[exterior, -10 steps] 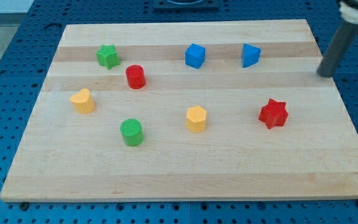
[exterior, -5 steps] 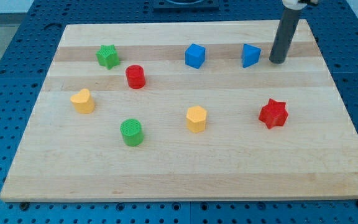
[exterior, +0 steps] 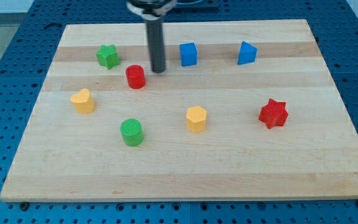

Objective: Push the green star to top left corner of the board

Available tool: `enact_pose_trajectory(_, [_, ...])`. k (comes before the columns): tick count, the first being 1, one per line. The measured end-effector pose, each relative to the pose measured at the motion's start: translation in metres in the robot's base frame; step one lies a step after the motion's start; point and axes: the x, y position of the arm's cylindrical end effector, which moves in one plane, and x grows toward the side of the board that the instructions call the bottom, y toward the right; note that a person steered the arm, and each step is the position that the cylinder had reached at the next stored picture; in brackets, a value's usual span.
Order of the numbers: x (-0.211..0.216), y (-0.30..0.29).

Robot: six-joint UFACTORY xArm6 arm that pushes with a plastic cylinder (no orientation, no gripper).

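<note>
Moved left: my tip (exterior: 158, 70) | beside red cylinder (exterior: 135, 77) | green star (exterior: 107, 56) untouched

our tip (exterior: 158, 70): we place it on the board (exterior: 328, 162), toward the view's top, left of centre.
red cylinder (exterior: 135, 77): just left of our tip, slightly lower, not touching.
green star (exterior: 107, 56): farther left, slightly higher.
blue cube (exterior: 189, 54): near on the right, higher.
blue block (exterior: 247, 53): well right, higher.
yellow block (exterior: 83, 101): well left, lower.
green cylinder (exterior: 131, 132): below, slightly left.
yellow hexagon (exterior: 196, 119): below, right.
red star (exterior: 273, 114): far right, lower.
</note>
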Motion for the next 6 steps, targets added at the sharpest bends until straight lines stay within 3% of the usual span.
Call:
enact_pose_trajectory(1, [-0.011,-0.055])
enact_pose_trajectory(3, [-0.076,-0.128])
enact_pose_trajectory(5, [-0.036,-0.114])
enact_pose_trajectory(6, [-0.036,-0.144])
